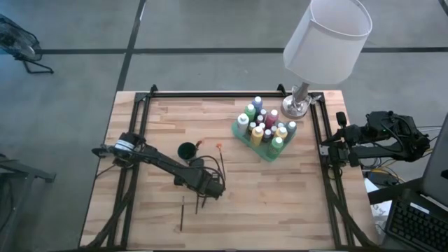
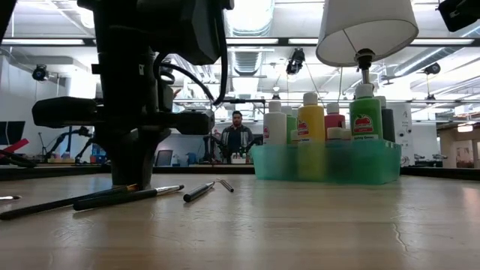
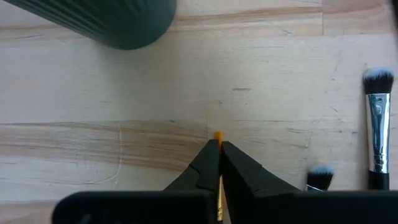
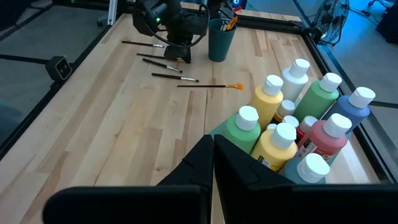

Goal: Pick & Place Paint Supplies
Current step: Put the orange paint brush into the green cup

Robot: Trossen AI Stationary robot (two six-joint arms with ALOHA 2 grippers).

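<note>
Picking up a brush (image 3: 217, 138): my left claw (image 3: 219, 149) is down on the worktop (image 1: 280, 203), clenched on its thin handle near the cup (image 1: 187, 150). Next I'd lift and carry it cupward. Right claw (image 4: 212, 146) waits clenched beside the bottles (image 4: 292, 134).

Grey concrete floor (image 1: 210, 28) with dark seams surrounded the wood-plank counter (image 1: 280, 203). A white-shaded lamp (image 1: 325, 35) on a metal base stood at the counter's far right corner. Behind: open workshop, ceiling ducts (image 2: 247, 64), strip lights, a person (image 2: 237, 135) standing far back. Keyboard (image 1: 416, 227) sat bottom right.
</note>
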